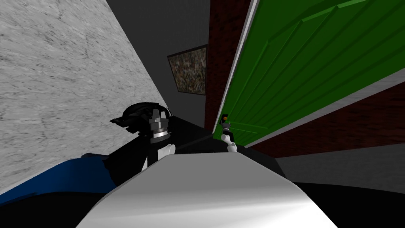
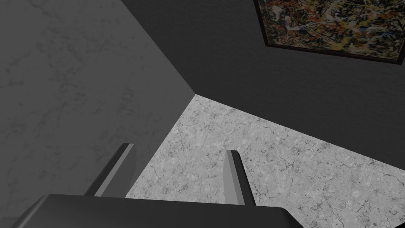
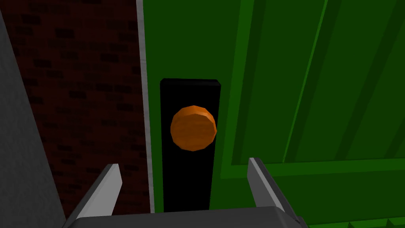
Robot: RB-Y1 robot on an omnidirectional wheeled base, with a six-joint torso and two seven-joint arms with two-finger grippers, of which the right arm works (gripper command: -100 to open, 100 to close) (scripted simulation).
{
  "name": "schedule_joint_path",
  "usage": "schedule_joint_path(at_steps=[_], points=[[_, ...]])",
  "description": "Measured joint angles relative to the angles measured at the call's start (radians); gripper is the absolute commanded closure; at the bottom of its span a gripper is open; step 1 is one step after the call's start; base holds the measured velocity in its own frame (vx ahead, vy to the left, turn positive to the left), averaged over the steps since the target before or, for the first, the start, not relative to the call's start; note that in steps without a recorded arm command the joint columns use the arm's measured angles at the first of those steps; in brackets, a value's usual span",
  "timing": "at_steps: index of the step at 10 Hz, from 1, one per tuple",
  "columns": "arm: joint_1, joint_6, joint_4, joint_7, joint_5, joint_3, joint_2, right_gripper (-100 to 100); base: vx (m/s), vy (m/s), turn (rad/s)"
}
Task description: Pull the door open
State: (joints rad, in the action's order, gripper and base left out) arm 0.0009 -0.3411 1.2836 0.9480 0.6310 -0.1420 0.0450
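Green door (image 1: 312, 55): a large panelled leaf is seen, its face carrying the orange knob (image 3: 193, 128) close to the latch edge. Its long ribs and sunken panels run parallel to that edge, on the far side of the knob from the frame.

Brick wall (image 3: 79, 87): dark red, noted beyond the latch edge, on the frame side of the knob.

Pale frame strip (image 3: 143, 99): a narrow grey band is seen just beside the knob, between door edge and brick, its long axis parallel with the edge.

Black plate (image 3: 190, 182): a tall narrow rectangle is set directly behind the knob, its long axis along the door edge. The knob sits on its upper half, round face turned outward toward the right pincer.

Right pincer (image 3: 184, 163): held short of the knob, not touching it. Its blades are spread wide apart and nothing is gripped. The knob is lined up between them.

Left pincer (image 1: 157, 114): raised well apart from the knob, away from the door, blades likewise parted (image 2: 178, 149) with nothing between.
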Motion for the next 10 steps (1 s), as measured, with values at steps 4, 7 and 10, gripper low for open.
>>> schedule_joint_path(at_steps=[4,7,10], points=[[0.019,0.007,0.012,0.041,0.029,-0.018,0.031,-100,0.090,-0.002,0.114],[0.008,-0.018,-0.038,0.082,0.043,-0.028,0.083,-100,0.122,0.000,0.083],[0.021,-0.014,-0.034,0.109,0.058,-0.048,0.119,100,0.064,-0.006,0.038]])
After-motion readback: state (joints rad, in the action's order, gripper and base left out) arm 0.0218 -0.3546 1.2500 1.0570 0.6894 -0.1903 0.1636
